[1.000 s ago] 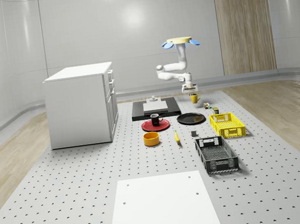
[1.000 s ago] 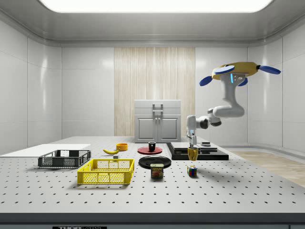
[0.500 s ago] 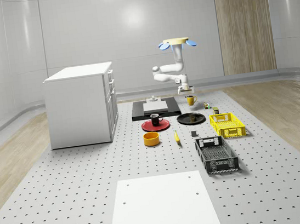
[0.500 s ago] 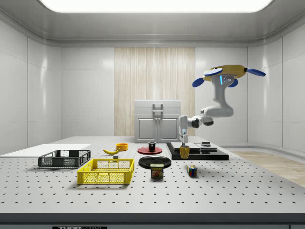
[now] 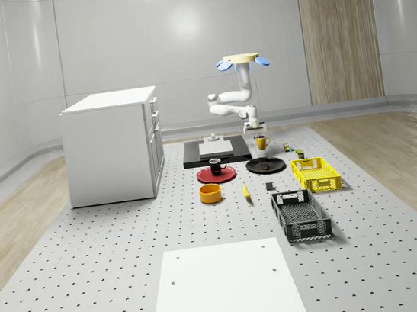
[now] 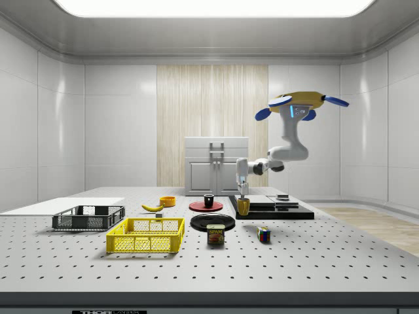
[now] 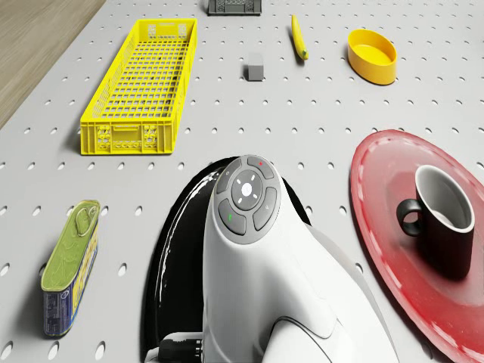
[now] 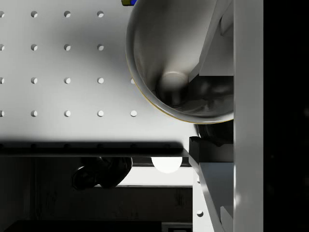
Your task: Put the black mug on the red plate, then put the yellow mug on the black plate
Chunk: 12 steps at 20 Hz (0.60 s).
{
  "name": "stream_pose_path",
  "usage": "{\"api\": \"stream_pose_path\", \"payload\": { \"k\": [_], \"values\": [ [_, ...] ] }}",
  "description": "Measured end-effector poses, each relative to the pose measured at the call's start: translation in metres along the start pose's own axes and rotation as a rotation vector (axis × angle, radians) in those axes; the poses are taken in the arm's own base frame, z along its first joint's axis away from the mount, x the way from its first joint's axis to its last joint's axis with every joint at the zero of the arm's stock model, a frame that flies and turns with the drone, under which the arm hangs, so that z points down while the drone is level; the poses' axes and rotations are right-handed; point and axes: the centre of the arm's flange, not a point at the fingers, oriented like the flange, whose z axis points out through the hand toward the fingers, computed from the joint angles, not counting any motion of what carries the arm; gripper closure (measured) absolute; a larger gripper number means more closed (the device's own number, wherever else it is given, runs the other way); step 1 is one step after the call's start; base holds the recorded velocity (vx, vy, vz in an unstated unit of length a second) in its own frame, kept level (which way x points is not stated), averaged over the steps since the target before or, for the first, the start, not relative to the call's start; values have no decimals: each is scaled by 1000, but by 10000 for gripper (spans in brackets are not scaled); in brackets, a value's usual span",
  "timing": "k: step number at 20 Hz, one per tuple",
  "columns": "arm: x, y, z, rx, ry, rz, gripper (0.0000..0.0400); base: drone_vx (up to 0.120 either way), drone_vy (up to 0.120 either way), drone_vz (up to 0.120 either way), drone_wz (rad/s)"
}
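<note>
The yellow mug [image 5: 261,142] hangs a little above the table, with my gripper [image 5: 255,133] shut on its rim. In the side view the mug [image 6: 243,207] is just right of the black plate [image 6: 213,222] and above its level. The wrist view looks down into the mug [image 8: 169,63], with one finger [image 8: 215,43] inside its wall. The black mug [image 5: 216,166] stands upright on the red plate [image 5: 216,176], next to the black plate [image 5: 265,165]. My drone [image 5: 237,60] hovers high over the table's far part. The drone view shows the black mug [image 7: 442,221], red plate [image 7: 378,219] and black plate [image 7: 170,249] below my arm.
A yellow crate [image 5: 316,173] and a black crate [image 5: 301,214] lie on the whole-scene view's right. A yellow bowl [image 5: 210,193], a banana [image 5: 245,190], a tin can [image 7: 68,265] and a colour cube [image 6: 263,234] sit nearby. A black slab [image 5: 215,151] and a white cabinet [image 5: 113,145] stand further off.
The drone, arm and held yellow mug have shifted toward the whole-scene view's left, closer to the black plate. The black mug and plates have not moved.
</note>
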Motion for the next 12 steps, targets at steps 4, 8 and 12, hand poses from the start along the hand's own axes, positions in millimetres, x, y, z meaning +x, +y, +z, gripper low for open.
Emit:
{"api": "stream_pose_path", "payload": {
  "k": [4, 8, 12],
  "values": [
    [0, 0, 0, 0, 0, 0, 290, 120, 0, 0, 0],
    [0, 0, 0, 0, 0, 0, 290, 120, 0, -50, 0],
    [0, 0, 0, 0, 0, 0, 290, 120, 0, -70, 0]
  ]
}}
